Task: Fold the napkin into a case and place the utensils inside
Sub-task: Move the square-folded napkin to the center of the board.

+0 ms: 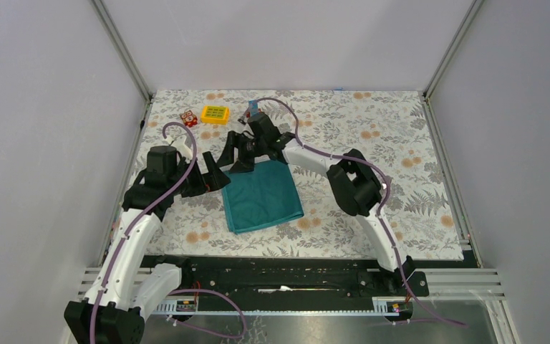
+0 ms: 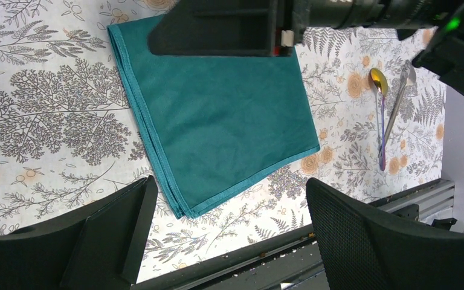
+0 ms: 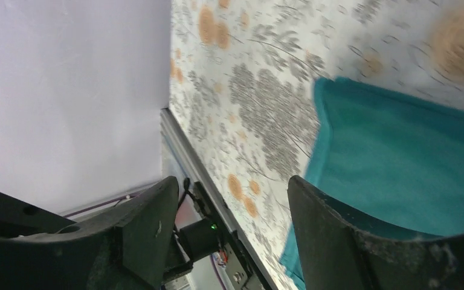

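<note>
napkin (image 2: 223, 115), judged part-folded, is laid flat mid-frame; utensils (image 2: 381, 121) are not yet inserted, seen upper right; left gripper (image 2: 226, 229) and right gripper (image 3: 229, 229) are held spread, empty.

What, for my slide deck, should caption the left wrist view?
Open left gripper facing the folded napkin, two utensils lying just beyond it.

Teal napkin (image 1: 263, 195) folded flat mid-table; gold-headed purple spoon (image 2: 380, 121), silvery utensil (image 2: 399, 103) side by side beside it.
</note>
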Controlling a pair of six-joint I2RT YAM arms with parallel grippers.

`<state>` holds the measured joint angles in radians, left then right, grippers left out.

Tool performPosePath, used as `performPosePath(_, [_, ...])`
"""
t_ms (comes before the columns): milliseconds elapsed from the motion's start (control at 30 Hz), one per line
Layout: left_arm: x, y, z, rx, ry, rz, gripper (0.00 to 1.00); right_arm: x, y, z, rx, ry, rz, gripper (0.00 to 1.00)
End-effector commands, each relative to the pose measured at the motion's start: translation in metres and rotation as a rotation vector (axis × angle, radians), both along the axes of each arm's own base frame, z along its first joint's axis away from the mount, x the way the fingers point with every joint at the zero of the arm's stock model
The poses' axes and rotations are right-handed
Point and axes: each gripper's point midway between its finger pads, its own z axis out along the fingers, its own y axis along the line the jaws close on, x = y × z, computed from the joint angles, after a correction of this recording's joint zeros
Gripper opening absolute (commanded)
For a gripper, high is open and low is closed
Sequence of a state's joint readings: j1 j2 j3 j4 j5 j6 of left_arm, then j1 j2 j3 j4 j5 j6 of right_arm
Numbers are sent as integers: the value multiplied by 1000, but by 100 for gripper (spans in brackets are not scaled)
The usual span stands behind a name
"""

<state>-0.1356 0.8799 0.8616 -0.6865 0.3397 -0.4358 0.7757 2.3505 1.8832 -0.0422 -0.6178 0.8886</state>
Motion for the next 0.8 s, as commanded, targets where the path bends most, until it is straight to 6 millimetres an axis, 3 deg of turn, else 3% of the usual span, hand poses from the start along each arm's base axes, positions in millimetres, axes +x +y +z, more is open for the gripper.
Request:
performPosePath(0, [7, 4, 5, 9, -22, 26, 99, -5, -45, 31, -71, -51, -28, 74])
performPosePath(167, [6, -1, 4, -13, 9, 15, 99, -50, -132, 15, -257, -84, -18, 75])
performPosePath(267, [4, -11, -3, -69, 67, -6, 99, -73, -186, -4, -373, -77, -41, 76])
performPosePath(400, [2, -26, -16, -155, 122, -27, 99, -93, -239, -22, -410, -30, -90, 75])
performPosePath(567, [-3, -30, -31, -179, 174, -7, 99, -105, -266, -39, -350, 28, -103, 74])
performPosePath(767, [-10, -31, -36, -186, 190, 15, 99, -111, -265, -71, -330, 84, -42, 71])
